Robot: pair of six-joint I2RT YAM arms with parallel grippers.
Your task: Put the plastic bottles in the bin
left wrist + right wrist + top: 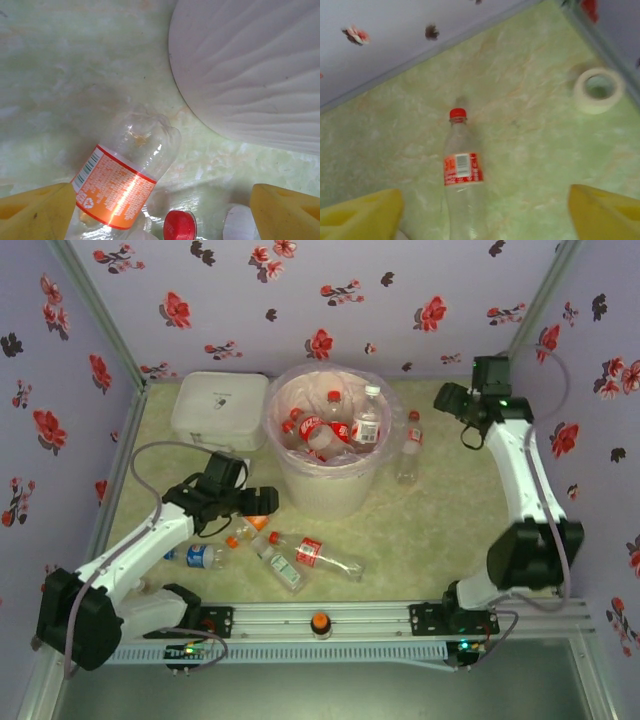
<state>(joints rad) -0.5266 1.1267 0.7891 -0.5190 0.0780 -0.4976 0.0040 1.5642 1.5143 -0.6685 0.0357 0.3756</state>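
The left hand (160, 212) hangs released over an orange-label bottle (117, 187) lying on the counter (60, 75) beside the bin (250, 75). The right hand (480, 215), also released, hovers above a red-capped bottle (462, 175). Both look light, thin, slippery; better to hold at the labelled middle.

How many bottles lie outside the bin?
5: a red-cap bottle right of the bin; four near the front: blue-label, orange-label under the left hand, green-label, red-label. The left arm may hide more.
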